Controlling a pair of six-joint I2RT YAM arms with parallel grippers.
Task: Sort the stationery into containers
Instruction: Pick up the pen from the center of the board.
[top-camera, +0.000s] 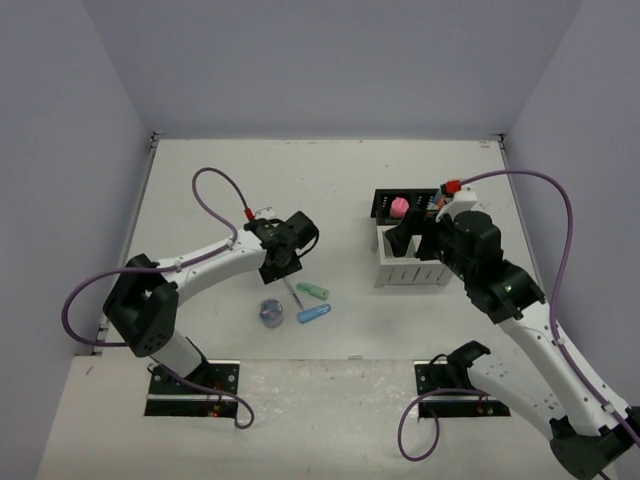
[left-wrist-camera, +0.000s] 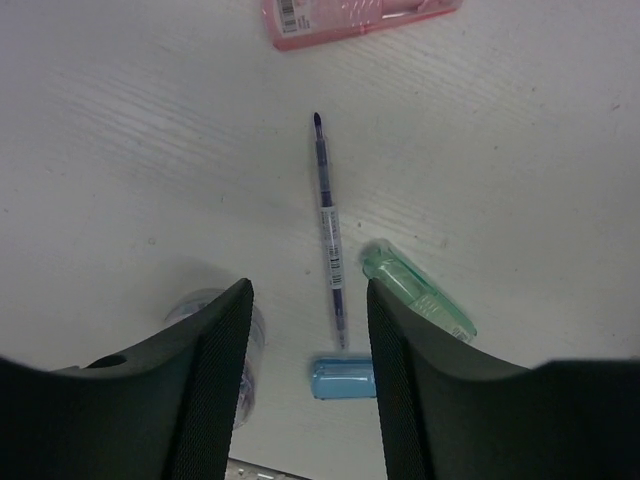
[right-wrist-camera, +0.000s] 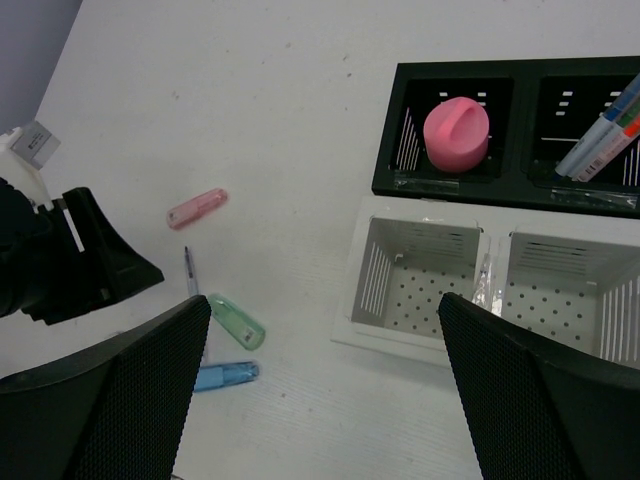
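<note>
**White tabletop** (top-camera: 340, 190): carries all items; walled on three sides.

**L arm** (top-camera: 200, 265), **R arm** (top-camera: 530, 320): L reaches to mid-tabletop, R to the boxes on the right.

**White organiser** (right-wrist-camera: 425, 215): two compts., on the right half of the tabletop, just near of the black organiser (right-wrist-camera: 515, 75). The two boxes stand back to front, approx. touching.

**R tool** (right-wrist-camera: 320, 305): poised over the near-left part of the white organiser. Its jaws are spread wide w/ nothing between them.

**L tool** (left-wrist-camera: 308, 292): above the loose items at ctr. Its jaws are also apart and grip nothing; in the wrist view the pen lies between the fingers, below them.

**Pink round piece** (right-wrist-camera: 456, 130): in the L compt. of the black organiser.

**Roll** (top-camera: 271, 312): blue-grey, on the tabletop at the near-left of the loose group, partly hidden by a finger in the L wrist view.

**Markers** (right-wrist-camera: 605, 135): leaning in the R compt. of the black organiser.

**Pen** (left-wrist-camera: 328, 225): thin and dark, flat on the tabletop.

**Mint capsule** (left-wrist-camera: 415, 292): just right of the pen.

**Blue capsule** (left-wrist-camera: 342, 377): just beside the pen's near end, right of the roll.

**Pink capsule** (right-wrist-camera: 197, 209): apart from the rest, beyond the pen's far end.
</note>
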